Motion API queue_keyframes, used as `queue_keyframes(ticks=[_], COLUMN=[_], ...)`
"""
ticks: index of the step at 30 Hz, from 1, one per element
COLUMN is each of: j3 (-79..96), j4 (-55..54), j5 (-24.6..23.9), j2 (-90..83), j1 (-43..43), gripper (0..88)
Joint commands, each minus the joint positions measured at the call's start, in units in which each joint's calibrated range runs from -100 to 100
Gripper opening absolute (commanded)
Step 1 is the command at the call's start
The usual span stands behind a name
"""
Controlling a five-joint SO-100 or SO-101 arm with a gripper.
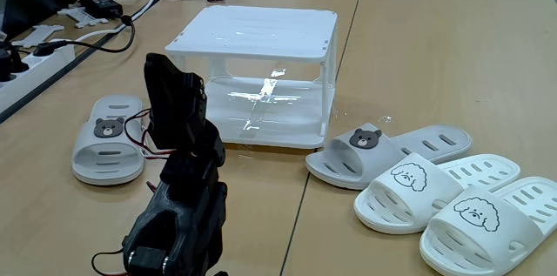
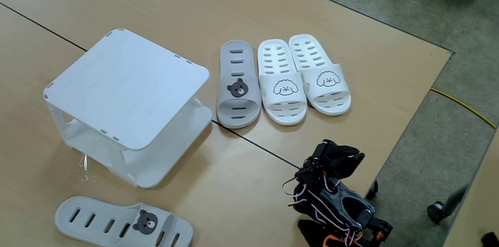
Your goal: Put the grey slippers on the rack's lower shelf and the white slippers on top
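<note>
First fixed view: rack (image 1: pixel 261 37) sits at center-top of the table (image 1: pixel 435 41), both tiers bare. Lower shelf (image 1: pixel 278 119) is glossy with nothing on it. The grey slippers are split: one (image 1: pixel 109 137) at 9 o'clock of the rack, well apart from it; the other (image 1: pixel 383 152) at 4 o'clock, toe end just beside the rack's base. The white slippers (image 1: pixel 461 202) lie as a pair at 4–5 o'clock, further out, touching each other and right next to that grey one. The black arm is folded low in the foreground at 7 o'clock of the rack. Pincer (image 1: pixel 170 80) points up toward the rack, holding nothing that I can see; jaw gap isn't readable from here, can't tell how open it is. Cables, power strip and bottles run along the top-left edge.

Other fixed view: rack (image 2: pixel 129 87) at left, slatted top bare. One grey slipper (image 2: pixel 238 83) at 3 o'clock of the rack, toe near its corner; white pair (image 2: pixel 304 79) lined up beside it, further to 3 o'clock. Second grey slipper (image 2: pixel 121 224) at 6 o'clock of the rack, near the bottom edge. Arm bunched at lower right, well apart from all the slippers; pincer (image 2: pixel 335 153) opening is again not legible.

Progress: zero of four placed, by my read. Everything's left: two greys to the lower shelf, two whites on top.
</note>
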Motion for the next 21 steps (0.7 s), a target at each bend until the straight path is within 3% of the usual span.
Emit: queue_keyframes(ticks=[1,5,14,21], j3=[0.6,0.8,0.0,-0.5], j4=[0.3,0.3,0.5,0.6], j5=[0.4,0.4,0.4,0.4], j2=[0.1,5.2,43.1,72.4], j1=[0.3,0.4,13.6,13.9], gripper=[0.7,0.7,0.7,0.9])
